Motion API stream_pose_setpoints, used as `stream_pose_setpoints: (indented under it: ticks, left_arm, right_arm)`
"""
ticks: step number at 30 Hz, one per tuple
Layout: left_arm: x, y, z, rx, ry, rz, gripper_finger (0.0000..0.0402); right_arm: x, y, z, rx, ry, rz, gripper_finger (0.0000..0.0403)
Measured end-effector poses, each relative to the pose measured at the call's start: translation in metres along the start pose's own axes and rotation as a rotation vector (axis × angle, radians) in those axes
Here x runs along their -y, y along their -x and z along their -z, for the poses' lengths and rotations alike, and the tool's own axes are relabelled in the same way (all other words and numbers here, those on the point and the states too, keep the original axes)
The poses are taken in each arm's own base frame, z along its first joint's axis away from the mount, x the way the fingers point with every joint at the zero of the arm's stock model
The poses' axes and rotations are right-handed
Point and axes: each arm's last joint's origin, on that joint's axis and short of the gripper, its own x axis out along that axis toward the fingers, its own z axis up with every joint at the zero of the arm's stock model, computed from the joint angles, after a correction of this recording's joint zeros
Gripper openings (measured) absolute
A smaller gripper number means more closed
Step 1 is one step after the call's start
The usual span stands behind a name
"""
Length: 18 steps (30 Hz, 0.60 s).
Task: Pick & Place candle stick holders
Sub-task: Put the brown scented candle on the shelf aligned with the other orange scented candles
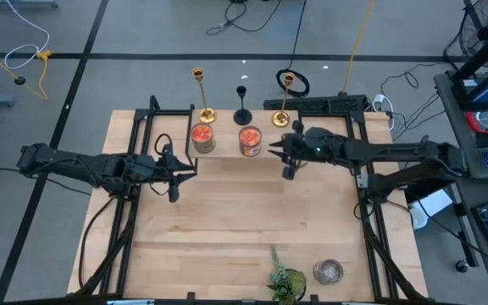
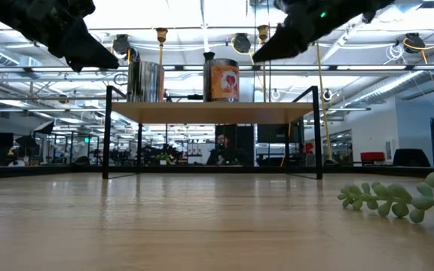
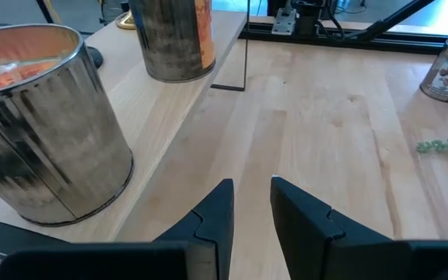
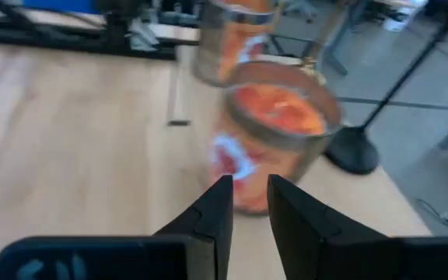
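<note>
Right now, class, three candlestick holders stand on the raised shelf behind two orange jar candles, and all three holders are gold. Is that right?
Not quite. Only two are gold: the left gold holder and the right gold holder. The shorter black holder stands between them. The high view shows this. The rest holds: all three stand on the raised shelf behind the two orange jar candles.
</note>
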Motion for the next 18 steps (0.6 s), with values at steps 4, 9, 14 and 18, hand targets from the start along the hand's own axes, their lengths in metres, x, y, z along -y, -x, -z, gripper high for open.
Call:
stream_pose_setpoints:
  ticks: [4,9,14,18]
  left_arm:
    - [0.0,0.0,0.0,-0.001,0.007,0.013,0.0093]
    - [0.001,0.0,0.0,-0.001,0.035,0.016,0.0093]
    - [0.001,0.0,0.0,0.0,0.052,0.016,0.0093]
    - [0.001,0.0,0.0,0.0,0.059,0.016,0.0093]
  right_arm:
    - [-0.018,0.019,-0.011,0.059,0.017,-0.07,0.0077]
    - [-0.048,0.03,-0.014,0.073,0.009,-0.186,0.0077]
    - [-0.077,0.038,-0.014,0.073,0.057,-0.3,0.0077]
    - [-0.1,0.05,-0.013,0.085,0.12,-0.418,0.0077]
